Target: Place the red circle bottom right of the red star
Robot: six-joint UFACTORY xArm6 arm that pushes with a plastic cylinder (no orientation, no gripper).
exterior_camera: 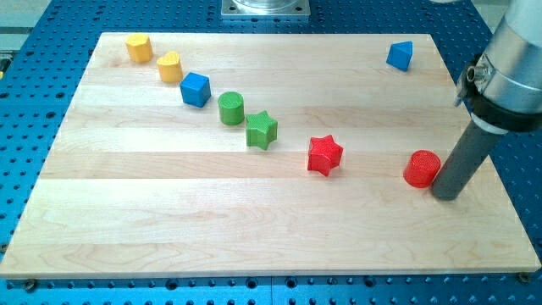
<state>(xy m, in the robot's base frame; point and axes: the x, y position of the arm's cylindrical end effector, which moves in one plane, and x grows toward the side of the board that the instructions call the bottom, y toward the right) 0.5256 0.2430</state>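
Note:
The red circle [421, 168] lies on the wooden board at the view's right, to the right of the red star [324, 155] and slightly lower. My tip [446, 194] stands right against the red circle's right side, a little below it. The rod rises from there to the arm's grey body at the view's top right corner.
A green star [262, 130] and a green cylinder [230, 108] lie up-left of the red star. A blue cube [195, 89] and two yellow blocks [169, 66] [139, 47] run on toward the top left. A blue block [400, 55] sits at the top right. The board's right edge [500, 178] is close to my tip.

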